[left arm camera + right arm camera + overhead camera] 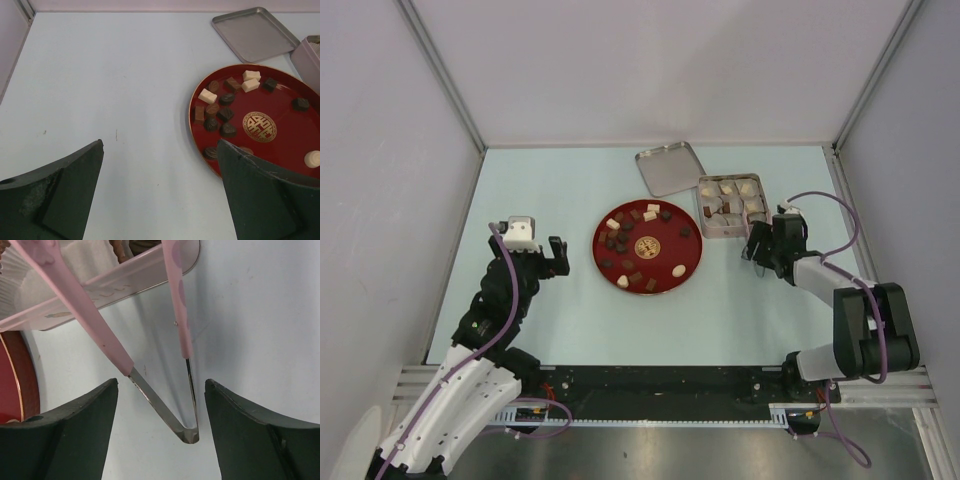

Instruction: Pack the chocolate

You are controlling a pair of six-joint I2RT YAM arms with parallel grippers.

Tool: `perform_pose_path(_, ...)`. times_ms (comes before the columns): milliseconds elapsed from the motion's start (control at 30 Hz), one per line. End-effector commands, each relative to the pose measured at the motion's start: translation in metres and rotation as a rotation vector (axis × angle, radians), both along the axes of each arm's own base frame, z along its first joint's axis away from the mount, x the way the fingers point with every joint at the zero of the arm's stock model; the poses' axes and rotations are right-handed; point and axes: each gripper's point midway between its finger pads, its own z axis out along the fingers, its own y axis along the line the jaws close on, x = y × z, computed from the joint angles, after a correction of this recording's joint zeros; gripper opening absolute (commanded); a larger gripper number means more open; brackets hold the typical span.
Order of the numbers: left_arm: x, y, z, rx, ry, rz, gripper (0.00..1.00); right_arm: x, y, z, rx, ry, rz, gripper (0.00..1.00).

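Several dark, reddish-brown and cream-white chocolates (620, 240) lie on the red plate (670, 252), also in the left wrist view (220, 112). More chocolates (728, 190) sit in the open metal tin (702, 208) behind the plate to its right. My left gripper (558, 256) is open and empty over bare table left of the plate (285, 145). My right gripper (755, 245) is open just in front of the tin. In the right wrist view its fingers (161, 382) stand on either side of the metal hinge end of the pink tongs (187, 432), not touching it. The tongs' arms lean up onto the tin's wall (100, 290).
The tin's lid (670, 168) lies flat behind the plate, also in the left wrist view (255, 34). Grey walls enclose the table on three sides. The plate's rim (10, 375) shows at the left of the right wrist view.
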Motion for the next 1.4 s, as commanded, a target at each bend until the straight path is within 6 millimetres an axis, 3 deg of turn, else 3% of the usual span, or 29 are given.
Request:
perform_pose_path(0,-0.001,-0.004,0.005,0.001,-0.018,-0.028,1.0,0.017,0.004,0.008,0.023,-0.035,-0.058,0.73)
perform_pose_path(300,-0.002,-0.004,0.004,0.0,-0.017,-0.029,1.0,0.01,0.008,-0.006,-0.041,-0.001,-0.105,0.55)
perform_pose_path(433,-0.002,-0.005,0.004,0.001,-0.016,-0.029,1.0,0.009,0.011,0.012,-0.052,-0.059,-0.105,0.37)
perform_pose_path(533,-0.001,-0.005,0.004,0.0,-0.017,-0.03,1.0,-0.004,0.007,0.012,-0.073,-0.038,-0.101,0.3)
perform_pose_path(700,-0.001,-0.007,0.004,-0.01,-0.014,-0.039,1.0,-0.017,0.012,0.038,-0.08,-0.092,-0.046,0.13)
perform_pose_path(800,-0.001,-0.013,0.006,-0.036,-0.012,-0.062,1.0,-0.023,0.025,0.06,-0.058,-0.145,0.037,0.08)
perform_pose_path(1000,-0.003,-0.049,0.013,-0.178,0.002,-0.2,1.0,-0.042,0.064,0.106,0.058,-0.265,0.232,0.04)
perform_pose_path(1133,-0.003,-0.083,0.022,-0.328,0.02,-0.328,1.0,-0.062,0.109,0.129,0.192,-0.303,0.441,0.03)
perform_pose_path(1167,-0.007,-0.098,0.031,-0.372,0.007,-0.408,1.0,-0.065,0.115,0.132,0.202,-0.306,0.467,0.04)
perform_pose_path(1233,-0.004,-0.116,0.031,-0.45,0.046,-0.45,1.0,-0.075,0.134,0.136,0.234,-0.302,0.555,0.03)
perform_pose_path(1267,-0.002,-0.125,0.043,-0.486,0.017,-0.484,1.0,-0.077,0.14,0.139,0.246,-0.308,0.584,0.03)
perform_pose_path(1333,-0.001,-0.145,0.041,-0.53,0.06,-0.528,1.0,-0.089,0.158,0.14,0.289,-0.291,0.679,0.03)
perform_pose_path(1367,0.002,-0.154,0.051,-0.547,0.042,-0.547,1.0,-0.091,0.164,0.142,0.297,-0.29,0.708,0.03)
